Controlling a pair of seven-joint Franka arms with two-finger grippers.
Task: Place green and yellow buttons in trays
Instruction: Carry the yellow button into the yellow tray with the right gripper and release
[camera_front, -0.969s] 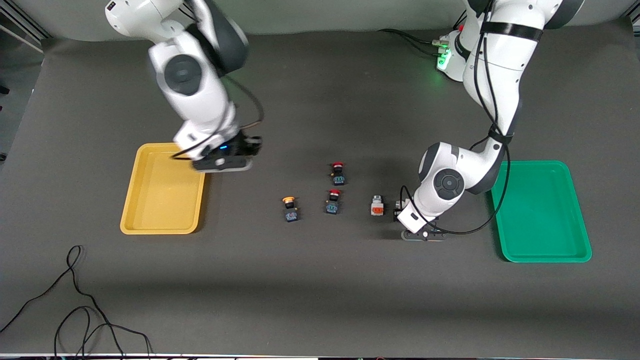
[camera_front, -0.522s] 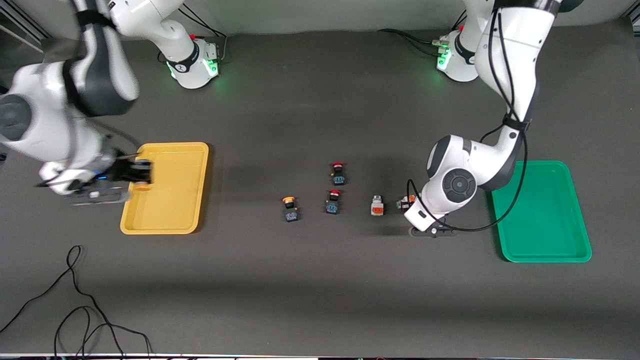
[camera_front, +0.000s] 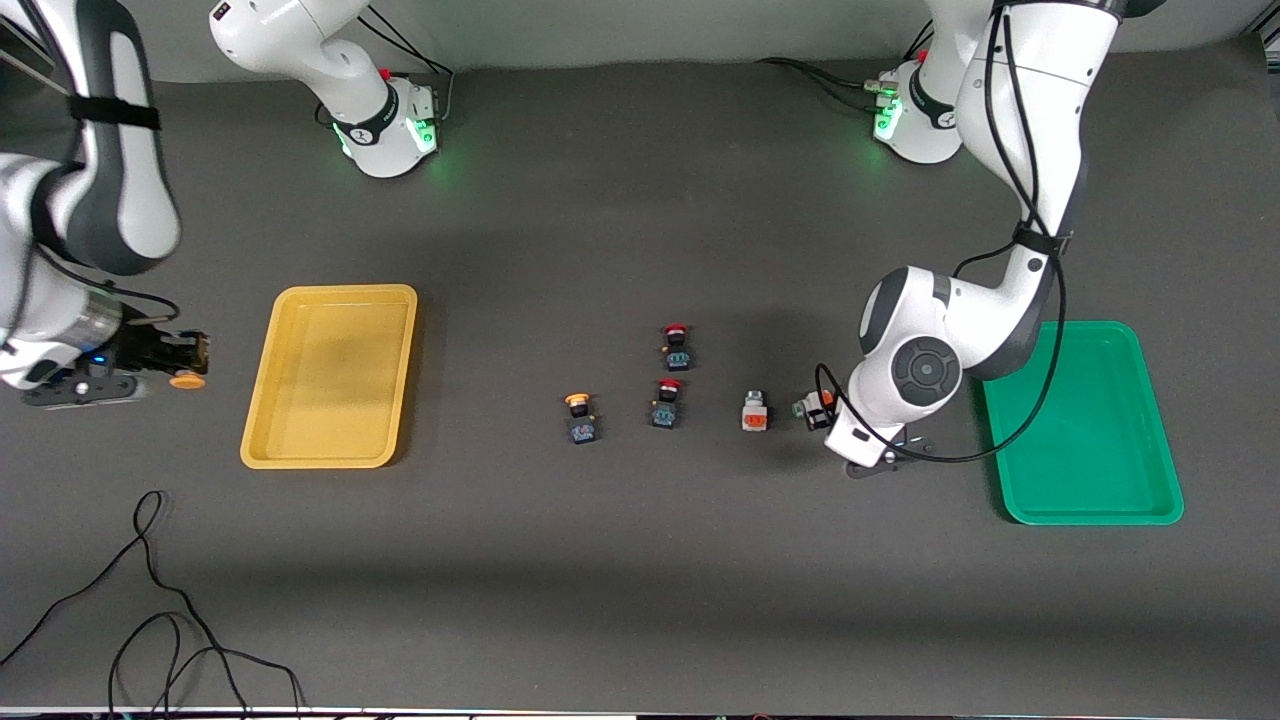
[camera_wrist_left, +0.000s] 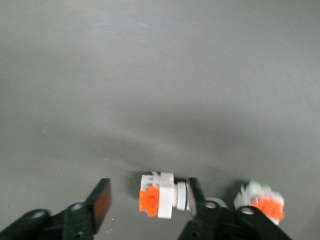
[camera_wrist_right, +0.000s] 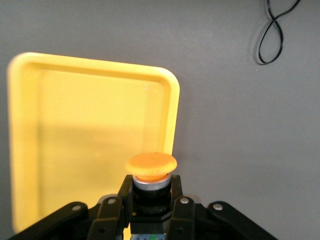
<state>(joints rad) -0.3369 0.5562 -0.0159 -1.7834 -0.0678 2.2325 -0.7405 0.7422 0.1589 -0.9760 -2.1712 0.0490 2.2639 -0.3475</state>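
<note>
Your right gripper (camera_front: 178, 365), clamped on a yellow button (camera_front: 186, 380), swung past the yellow tray (camera_front: 335, 455) without dropping it, while your left gripper (camera_wrist_left: 150, 202) spread around a white button (camera_wrist_left: 160, 195).

I see open table between the yellow tray (camera_front: 330, 375) and the button cluster. Four small buttons crowd together there: the yellow-capped button (camera_front: 581, 417) nearest the tray, two red-capped switches (camera_front: 670, 375), then a white button (camera_front: 755, 411).
</note>
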